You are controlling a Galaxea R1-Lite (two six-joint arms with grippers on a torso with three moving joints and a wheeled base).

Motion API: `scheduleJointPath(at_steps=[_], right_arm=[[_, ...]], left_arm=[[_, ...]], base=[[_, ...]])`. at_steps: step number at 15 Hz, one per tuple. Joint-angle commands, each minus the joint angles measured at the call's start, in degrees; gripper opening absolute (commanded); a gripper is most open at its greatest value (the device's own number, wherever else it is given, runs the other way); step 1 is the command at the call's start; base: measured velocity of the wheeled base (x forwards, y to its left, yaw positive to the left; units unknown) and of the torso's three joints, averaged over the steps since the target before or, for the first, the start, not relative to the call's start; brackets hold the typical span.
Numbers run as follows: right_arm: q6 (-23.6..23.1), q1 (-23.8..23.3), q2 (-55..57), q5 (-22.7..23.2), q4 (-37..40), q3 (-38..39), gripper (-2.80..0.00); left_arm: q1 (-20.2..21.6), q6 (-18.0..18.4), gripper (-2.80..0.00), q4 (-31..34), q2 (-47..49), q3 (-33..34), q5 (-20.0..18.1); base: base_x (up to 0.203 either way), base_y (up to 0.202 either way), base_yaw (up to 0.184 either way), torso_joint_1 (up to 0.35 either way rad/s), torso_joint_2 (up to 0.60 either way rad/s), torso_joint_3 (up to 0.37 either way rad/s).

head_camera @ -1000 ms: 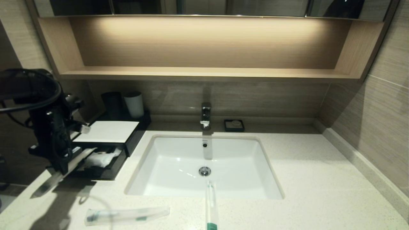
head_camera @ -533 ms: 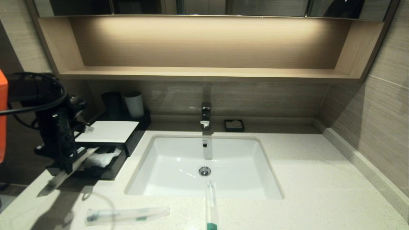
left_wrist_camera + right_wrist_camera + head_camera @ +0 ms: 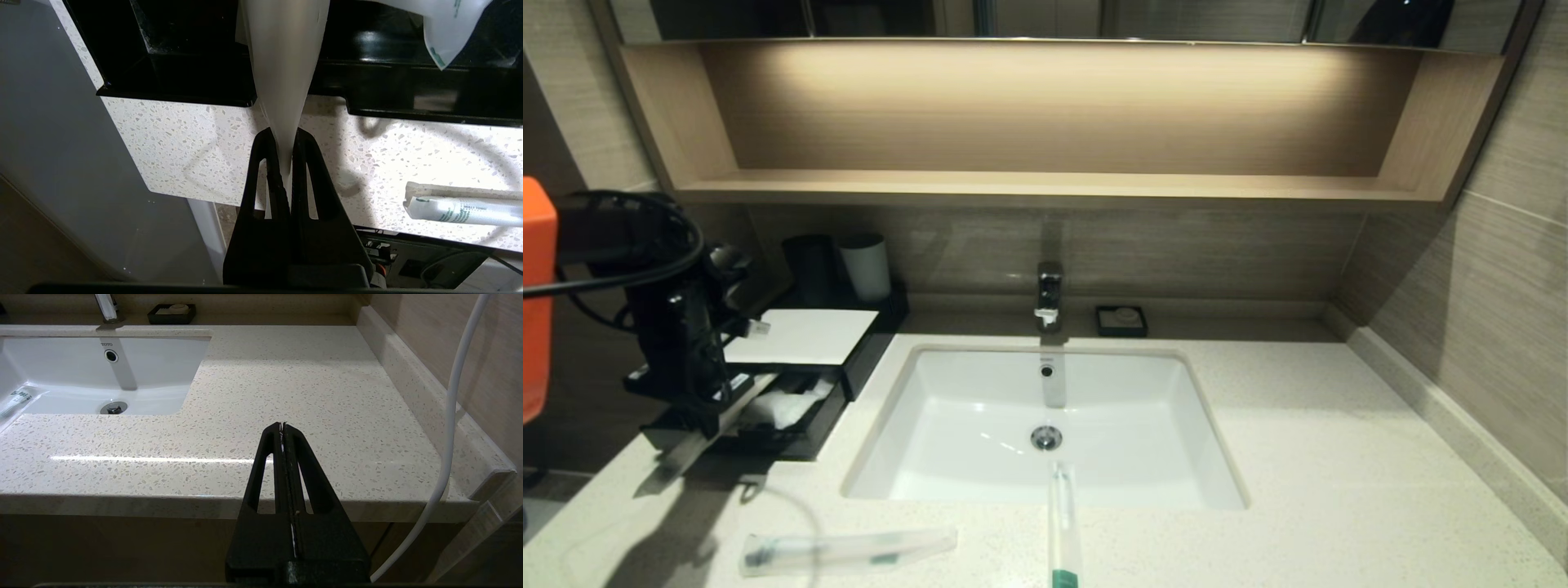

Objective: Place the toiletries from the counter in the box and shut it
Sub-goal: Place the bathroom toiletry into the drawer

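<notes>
The black box (image 3: pixel 800 336) with a white top panel stands at the counter's (image 3: pixel 1339 457) left, its front drawer (image 3: pixel 805 431) pulled out. A white sachet (image 3: pixel 784 407) lies in the drawer. My left gripper (image 3: pixel 698 418) hangs over the drawer's left end, shut on a clear sleeve (image 3: pixel 286 73) that slants from the drawer down past the counter's edge. A second sleeve (image 3: pixel 849 549) lies on the counter near the front edge, and a third sleeve (image 3: pixel 1062 523) rests across the sink's front rim. My right gripper (image 3: pixel 282 425) is shut and empty at the counter's front right.
A black cup (image 3: pixel 809 265) and a white cup (image 3: pixel 866 265) stand behind the box. The faucet (image 3: pixel 1049 294) and a small black dish (image 3: pixel 1121 320) sit behind the white sink (image 3: pixel 964 392). A white cable (image 3: pixel 453 416) hangs beside my right gripper.
My left gripper has shifted right, toward the box, carrying the sleeve further over the open drawer. The other sleeves and the right arm have not moved.
</notes>
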Motion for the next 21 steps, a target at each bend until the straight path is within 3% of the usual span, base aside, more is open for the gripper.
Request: scheduleJointPath(at_steps=[1, 21], right_arm=[[0.01, 0.01, 0.00, -0.01, -0.02, 0.09, -2.80], [0.01, 0.01, 0.00, -0.01, -0.02, 0.09, -2.80]], left_arm=[[-0.03, -0.58, -2.80, -0.72, 0.57, -0.01, 0.07], [-1.08, -2.27, -2.80, -7.96, 1.45, -0.01, 0.35]], base=[[0.000, 0.000, 0.000, 0.000, 0.00, 0.000], [0.000, 0.000, 0.000, 0.000, 0.00, 0.000]])
